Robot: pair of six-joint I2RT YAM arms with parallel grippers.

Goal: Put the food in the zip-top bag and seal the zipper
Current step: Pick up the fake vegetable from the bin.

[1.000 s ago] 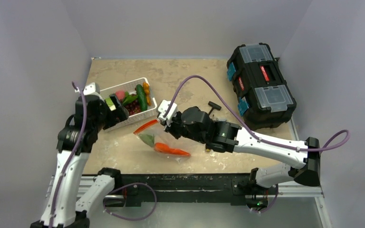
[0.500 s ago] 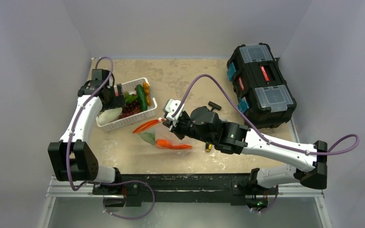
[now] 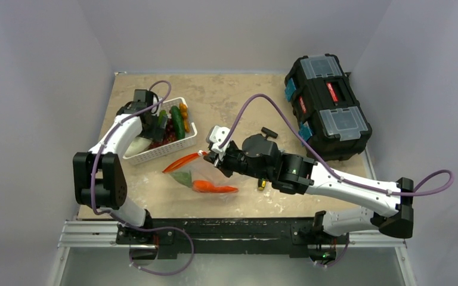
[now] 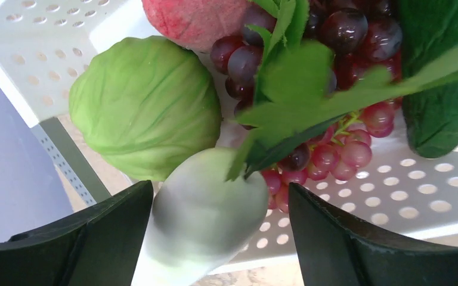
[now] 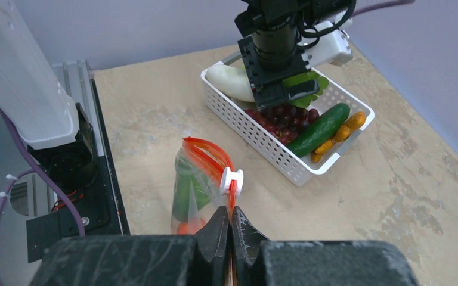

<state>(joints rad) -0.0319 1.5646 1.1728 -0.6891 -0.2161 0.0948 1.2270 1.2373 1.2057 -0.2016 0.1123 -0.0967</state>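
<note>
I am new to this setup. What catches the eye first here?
The right gripper pinches the red zipper of the clear zip-top bag mid-table, a carrot inside. At the far left, the open left gripper straddles a white radish in the white basket.

White slatted basket (image 3: 156, 155) left-rear on blotchy beige tabletop (image 3: 226, 98). Black toolbox (image 3: 327, 107), clear lid compartments, teal latches, far right edge. Small black T-handle tool (image 3: 269, 133) mid-tabletop, apart from both.

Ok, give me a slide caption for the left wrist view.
Open jaws flank the leafy-topped white radish in a white basket, beside cabbage and grapes.
</note>
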